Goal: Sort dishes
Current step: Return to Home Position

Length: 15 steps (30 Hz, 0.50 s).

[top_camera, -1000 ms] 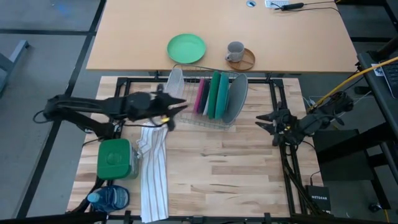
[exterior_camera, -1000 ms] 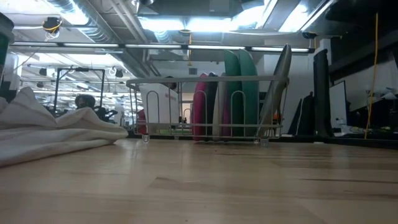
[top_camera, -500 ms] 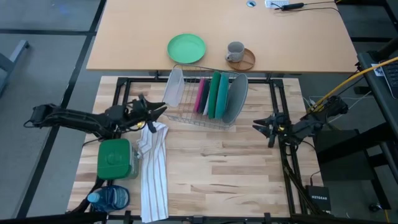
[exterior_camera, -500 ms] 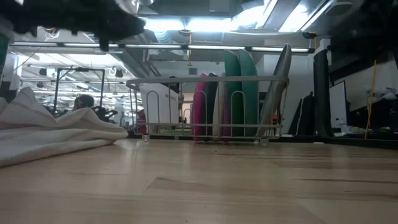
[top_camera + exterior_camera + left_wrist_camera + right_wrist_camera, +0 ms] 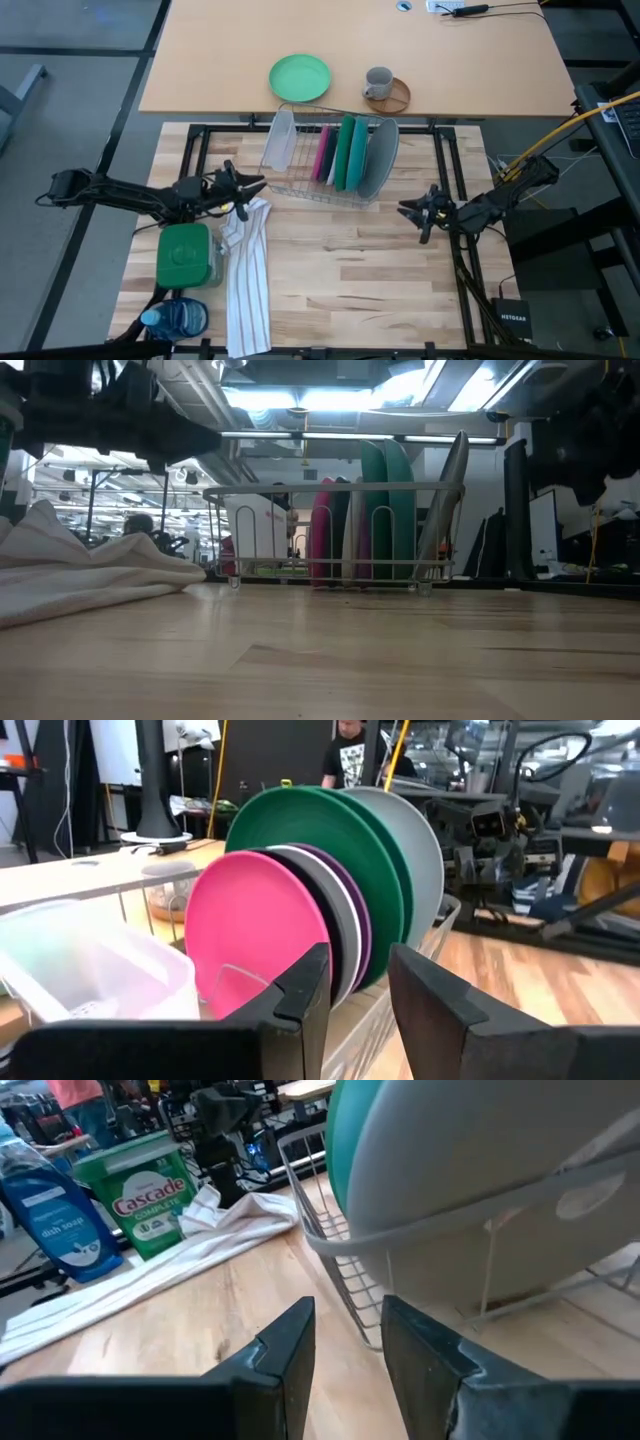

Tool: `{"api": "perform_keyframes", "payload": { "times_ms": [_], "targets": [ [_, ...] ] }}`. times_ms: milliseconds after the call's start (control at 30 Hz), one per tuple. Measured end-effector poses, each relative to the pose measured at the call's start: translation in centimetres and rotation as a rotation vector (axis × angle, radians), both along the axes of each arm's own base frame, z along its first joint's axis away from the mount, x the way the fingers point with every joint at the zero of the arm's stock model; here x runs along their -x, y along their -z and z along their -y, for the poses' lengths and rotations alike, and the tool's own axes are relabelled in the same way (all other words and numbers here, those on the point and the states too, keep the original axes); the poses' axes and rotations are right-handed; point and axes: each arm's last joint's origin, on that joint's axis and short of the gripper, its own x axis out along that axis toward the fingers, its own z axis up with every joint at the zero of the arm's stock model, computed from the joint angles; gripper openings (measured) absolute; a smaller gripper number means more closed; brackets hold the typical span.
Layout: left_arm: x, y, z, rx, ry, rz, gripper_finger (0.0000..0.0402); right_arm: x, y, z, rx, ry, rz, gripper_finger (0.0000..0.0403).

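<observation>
The dishes stand on edge in the slots of a wire rack (image 5: 330,190) at the table's far middle: a pink plate (image 5: 255,935), a purple and a pale grey one behind it, a dark green plate (image 5: 325,845), a teal plate (image 5: 357,155) and a light grey plate (image 5: 480,1180). A clear tub (image 5: 280,140) sits in the rack's left end. My left gripper (image 5: 360,990) hangs open, level, left of the rack above the towel's far end. My right gripper (image 5: 348,1345) hangs open, right of the rack, pointing at the grey plate. Neither holds anything.
A white striped towel (image 5: 245,270) lies along the table's left half. A green Cascade tub (image 5: 183,255) and a blue soap bottle (image 5: 175,318) stand at the near left. A mint plate (image 5: 299,77) and a grey mug (image 5: 378,83) sit on the far desk.
My left gripper has drawn back from the rack toward the table's left edge and sunk, now pointing level. My right gripper has also come down, edging toward the rack, and rolled somewhat. Both arms now show in the low view. The plates have stayed put.
</observation>
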Motion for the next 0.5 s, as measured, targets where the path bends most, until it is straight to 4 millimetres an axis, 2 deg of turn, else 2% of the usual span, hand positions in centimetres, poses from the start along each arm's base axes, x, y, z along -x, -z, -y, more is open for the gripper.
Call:
{"api": "perform_keyframes", "payload": {
  "times_ms": [100,400,500],
  "targets": [
    [0.2,0.5,0.0,-0.002,0.000,-0.014,0.0095,-0.1,0.8,-0.1,-0.004,0.001,0.004,0.0121],
    [1.1,2.2,0.0,-0.023,-0.005,-0.034,0.0095,-0.2,0.9,-0.1,0.005,0.000,0.027,0.0121],
    [1.2,2.2,0.0,-0.039,-0.013,-0.040,0.0095,-0.2,0.9,-0.1,0.017,0.015,0.023,0.0121]
  ]
}}
